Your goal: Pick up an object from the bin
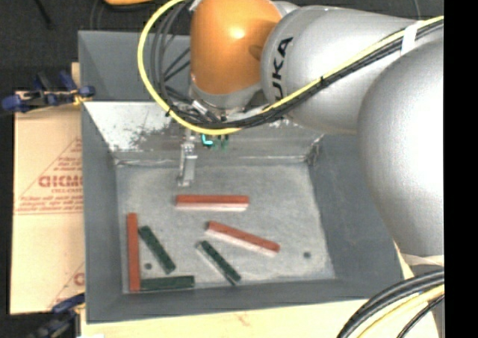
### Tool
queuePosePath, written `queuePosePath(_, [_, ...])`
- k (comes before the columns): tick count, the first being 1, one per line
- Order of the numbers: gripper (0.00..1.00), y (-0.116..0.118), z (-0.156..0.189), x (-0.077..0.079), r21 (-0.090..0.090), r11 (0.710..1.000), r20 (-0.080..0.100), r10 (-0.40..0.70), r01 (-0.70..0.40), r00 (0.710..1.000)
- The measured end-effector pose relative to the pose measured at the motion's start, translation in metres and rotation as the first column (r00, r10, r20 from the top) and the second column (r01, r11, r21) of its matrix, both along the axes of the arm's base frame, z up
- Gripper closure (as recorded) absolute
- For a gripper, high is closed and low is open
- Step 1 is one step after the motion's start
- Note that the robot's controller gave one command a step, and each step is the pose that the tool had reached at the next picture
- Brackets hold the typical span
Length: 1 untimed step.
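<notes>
My gripper [186,171] hangs under the arm's wrist at the back of the bin, left of centre, with nothing seen in it. Just in front of it, a red-brown flat bar [211,201] lies crosswise on the bin floor, its left end nearest the gripper and apart from it. Further forward, a second red bar with a pale side [242,238] lies tilted, right end nearer the front. A dark green bar [219,262] lies slanted beside it towards the front.
Along the left wall a long red bar [134,252] runs front to back. A dark green bar [155,248] slants next to it, and another green bar [166,282] lies along the front wall. The arm covers the bin's back right.
</notes>
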<state>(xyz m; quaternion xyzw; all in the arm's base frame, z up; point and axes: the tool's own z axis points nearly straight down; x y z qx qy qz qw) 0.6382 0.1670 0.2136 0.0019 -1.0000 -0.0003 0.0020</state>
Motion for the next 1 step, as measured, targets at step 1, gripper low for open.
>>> queuePosePath(1, [0.00, -0.0008, 0.0056, 0.0017, 0.001, 1.000, 0.009, -0.003, 0.003, 1.000])
